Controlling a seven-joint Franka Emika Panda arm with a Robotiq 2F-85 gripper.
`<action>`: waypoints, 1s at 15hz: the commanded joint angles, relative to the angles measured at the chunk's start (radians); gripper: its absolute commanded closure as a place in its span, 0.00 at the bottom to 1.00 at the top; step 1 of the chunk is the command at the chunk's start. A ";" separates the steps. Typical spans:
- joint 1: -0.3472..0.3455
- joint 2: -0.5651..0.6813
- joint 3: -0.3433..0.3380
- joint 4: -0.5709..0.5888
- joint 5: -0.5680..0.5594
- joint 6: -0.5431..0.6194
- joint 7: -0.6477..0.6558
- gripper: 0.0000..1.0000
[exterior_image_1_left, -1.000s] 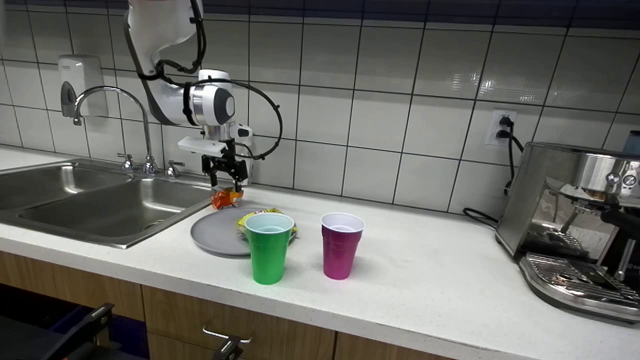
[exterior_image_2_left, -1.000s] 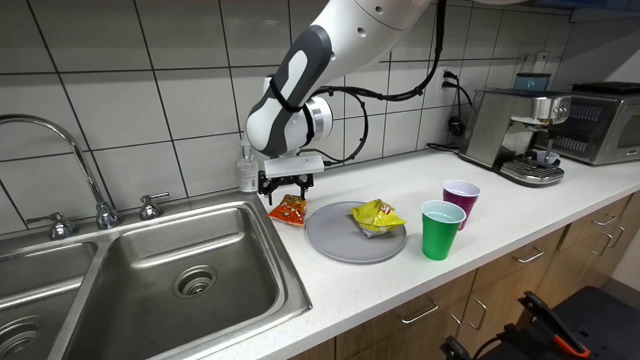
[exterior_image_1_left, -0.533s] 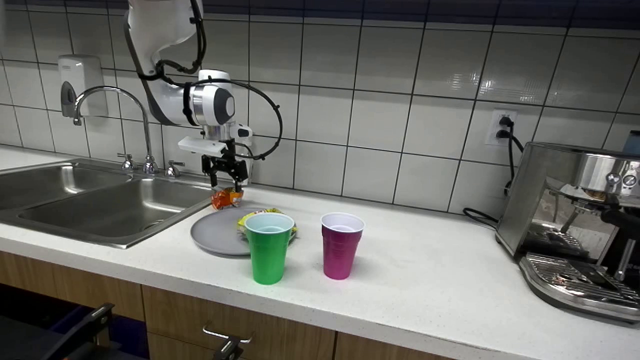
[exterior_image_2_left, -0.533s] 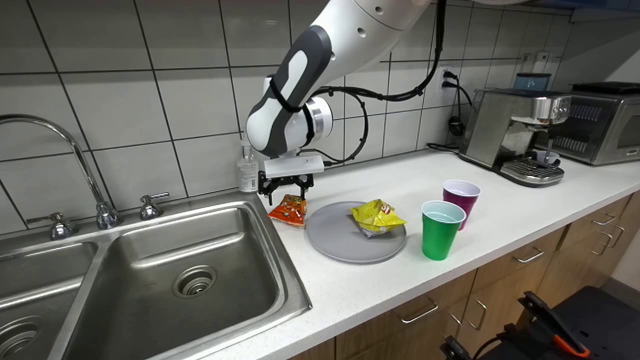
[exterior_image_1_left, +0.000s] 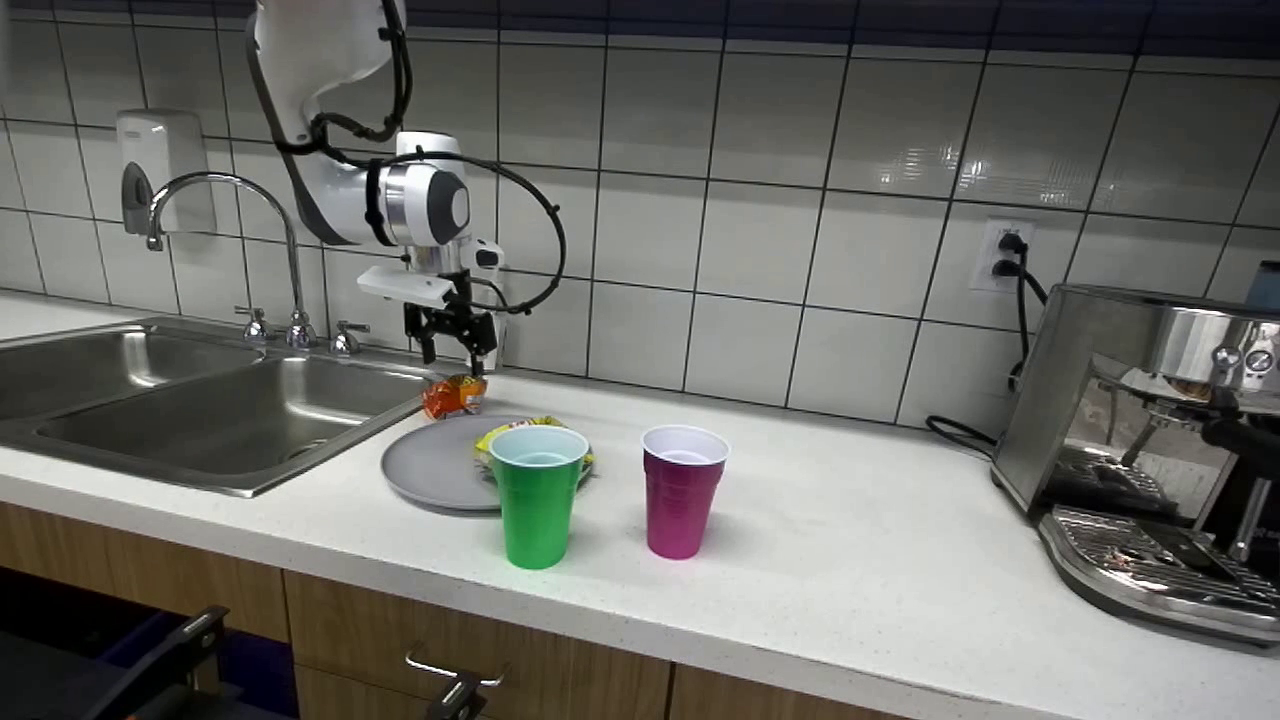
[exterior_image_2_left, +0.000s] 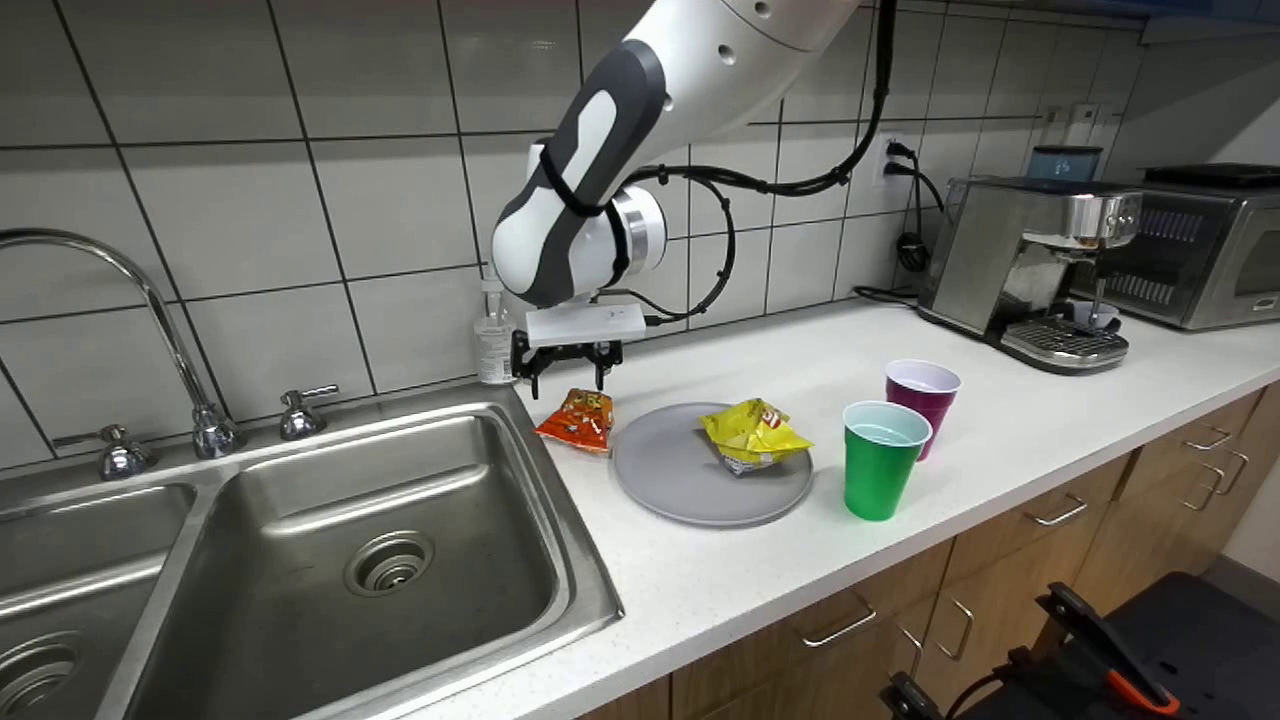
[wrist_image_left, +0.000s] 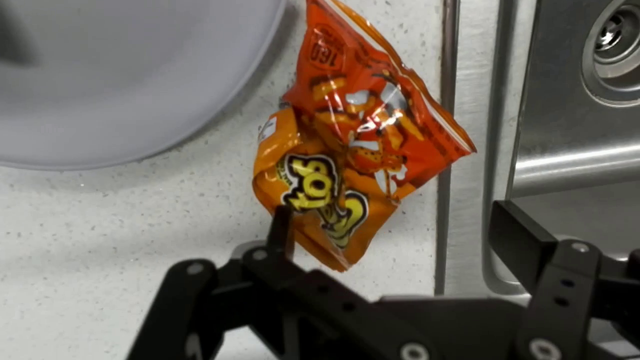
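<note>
Fingers spread wide and released hang just above one end of an orange snack bag, grasping nothing. In the wrist view one of them overlaps the edge of that end; whether it touches the wrapper cannot be told. The bag lies crumpled on the white desk, just beside a round gray plate, between it and the steel sink. One of its corners appears over the sink's metal rim in the wrist view. On the plate, toward the side away from the sink, sits a yellow snack bag. Near the plate a green cup and a purple cup stand upright; in an exterior view the green cup partly hides the purple one. Close to the fingers, by the tiled wall, is a clear pump bottle. A curved chrome faucet rises behind the sink, and a white dispenser is mounted on the wall. Farther along the desk stand an espresso machine and, beyond it, a silver oven-like appliance. Wooden drawers run beneath the desk.
</note>
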 joint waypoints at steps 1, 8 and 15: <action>-0.014 -0.083 0.015 -0.101 0.004 0.063 -0.031 0.00; -0.032 -0.177 0.012 -0.251 0.001 0.167 -0.064 0.00; -0.150 -0.271 0.065 -0.341 0.046 0.143 -0.217 0.00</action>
